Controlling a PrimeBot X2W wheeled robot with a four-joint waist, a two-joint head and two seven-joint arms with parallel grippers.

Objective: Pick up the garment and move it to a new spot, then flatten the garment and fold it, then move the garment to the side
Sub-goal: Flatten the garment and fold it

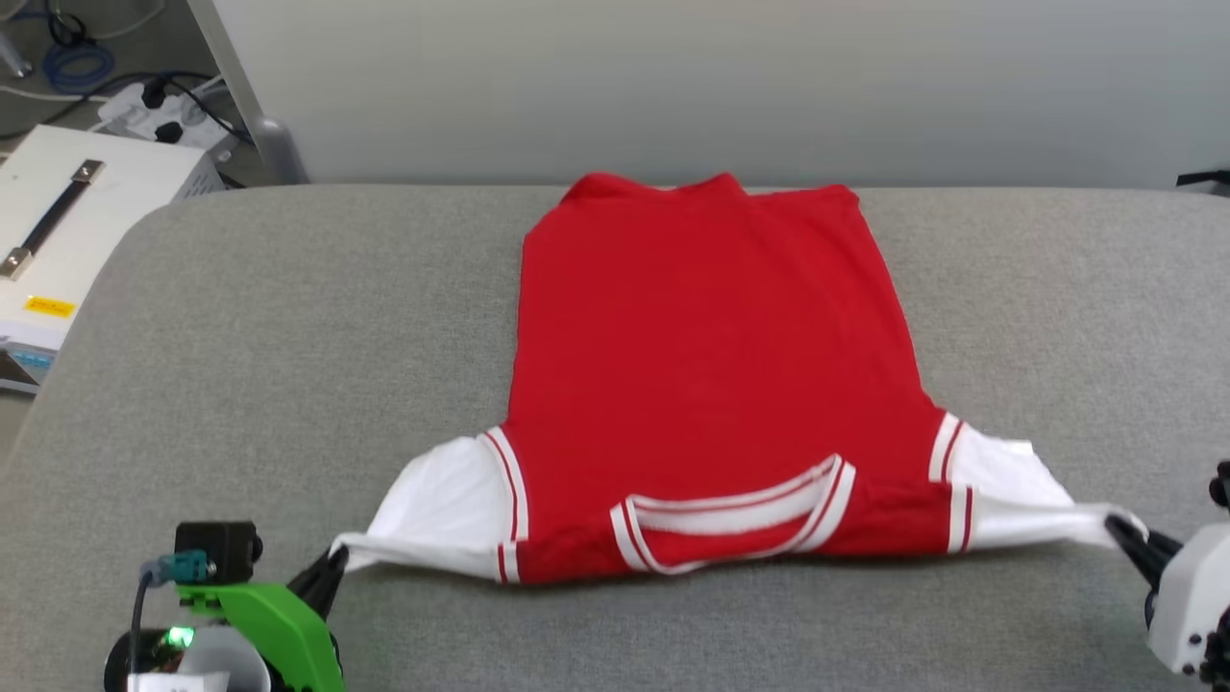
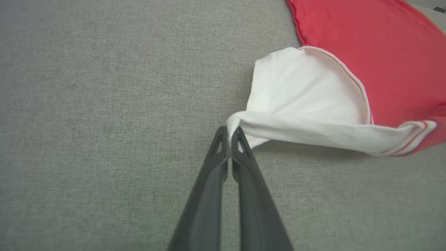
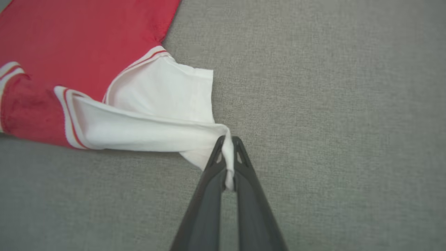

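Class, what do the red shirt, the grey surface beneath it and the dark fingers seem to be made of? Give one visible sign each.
Shirt: soft matte knit cloth, probably; it drapes and creases where pinched.
Surface: matte woven fabric; fine weave shows.
Fingers: smooth, faintly shiny, likely moulded plastic; metal not excluded.

The garment [image 1: 711, 365] lies flat in the middle of the table [image 1: 288, 336], collar nearest the robot and hem at the far edge. Its sleeves spread left and right (tips raised slightly off the surface). The left gripper [image 1: 332, 565] pinches the left tip at the near left, and the right gripper [image 1: 1117, 529] pinches the right tip at the near right. A box [image 1: 77, 211] sits beyond the far-left corner.
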